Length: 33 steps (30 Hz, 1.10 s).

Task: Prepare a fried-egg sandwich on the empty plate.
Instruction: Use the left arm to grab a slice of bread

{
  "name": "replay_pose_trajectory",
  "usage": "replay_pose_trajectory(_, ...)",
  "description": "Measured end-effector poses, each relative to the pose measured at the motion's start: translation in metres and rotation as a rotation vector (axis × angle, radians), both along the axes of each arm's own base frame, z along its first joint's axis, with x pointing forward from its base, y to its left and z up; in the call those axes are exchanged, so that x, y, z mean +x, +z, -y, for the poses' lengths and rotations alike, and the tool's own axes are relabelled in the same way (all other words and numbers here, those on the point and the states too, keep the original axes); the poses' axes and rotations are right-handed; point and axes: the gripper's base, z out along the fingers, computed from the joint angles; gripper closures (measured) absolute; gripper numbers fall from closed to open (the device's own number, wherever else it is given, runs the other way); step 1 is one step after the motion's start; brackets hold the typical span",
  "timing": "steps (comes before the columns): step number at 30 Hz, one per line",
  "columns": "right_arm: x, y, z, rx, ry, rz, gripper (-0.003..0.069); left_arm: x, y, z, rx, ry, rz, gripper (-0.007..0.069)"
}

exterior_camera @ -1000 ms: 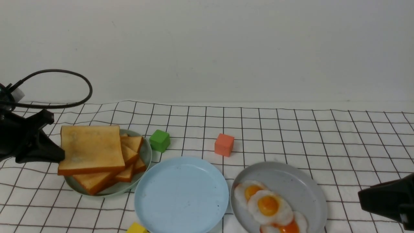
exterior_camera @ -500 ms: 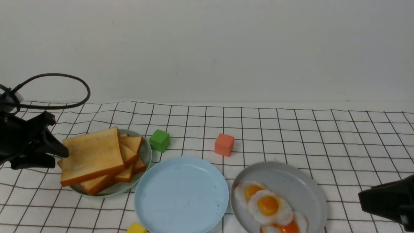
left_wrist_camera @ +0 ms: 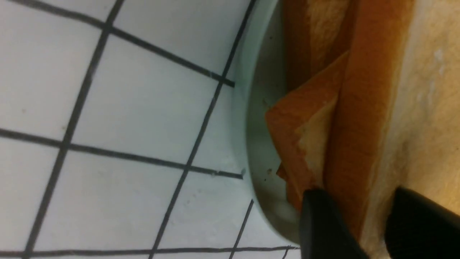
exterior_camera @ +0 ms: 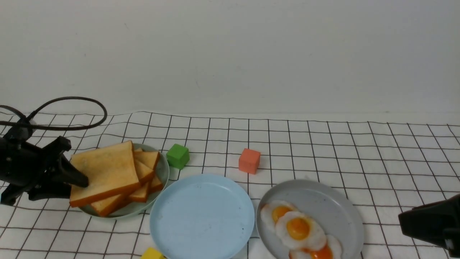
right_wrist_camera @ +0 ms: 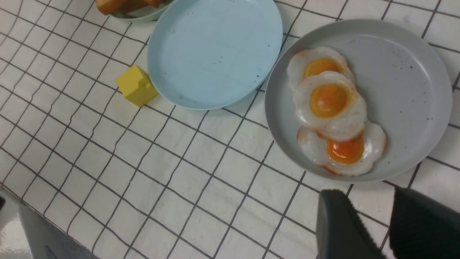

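Left of the blue plate (exterior_camera: 201,212), the left gripper (exterior_camera: 77,187) has its fingers (left_wrist_camera: 323,223) set either side of the edge of the top toast slice (exterior_camera: 106,171), stacked on the green plate (exterior_camera: 163,169). Clamped or not can't be told, tbh. Right of the blue plate, the right gripper (right_wrist_camera: 372,196) is held open over the checked cloth (exterior_camera: 323,151), near the grey plate (right_wrist_camera: 413,72) of fried eggs (right_wrist_camera: 330,100). The blue plate is seen bare, flanked by both others.
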Motion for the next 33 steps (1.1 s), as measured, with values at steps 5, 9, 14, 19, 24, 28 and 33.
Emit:
replay_pose_trajectory(5,0.000,0.000,0.000,-0.002,0.002,-0.005,0.0418,-0.001,-0.001,-0.001,0.004,0.020,-0.026,0.0495)
replay_pose_trajectory(9,-0.002,-0.001,0.000,-0.007,0.011,-0.021,0.0418,-0.003,0.006,-0.001,0.016,0.021,-0.020,0.0495)
replay_pose_trajectory(14,-0.003,-0.002,0.000,-0.012,0.019,-0.036,0.0418,-0.012,0.041,0.002,0.056,0.009,0.066,0.0495)
replay_pose_trajectory(19,-0.004,-0.003,0.000,-0.014,0.023,-0.043,0.0418,-0.025,0.080,0.011,0.054,-0.023,0.176,0.0507)
replay_pose_trajectory(24,-0.005,-0.003,0.000,-0.017,0.028,-0.053,0.0418,-0.028,0.087,0.012,0.057,-0.034,0.197,0.0512)
replay_pose_trajectory(28,-0.006,-0.004,0.000,-0.023,0.036,-0.069,0.0418,-0.021,0.070,0.011,0.041,-0.034,0.150,0.0512)
replay_pose_trajectory(33,-0.007,-0.005,0.000,-0.025,0.040,-0.075,0.0418,-0.011,0.044,0.020,0.030,-0.075,0.084,0.0513)
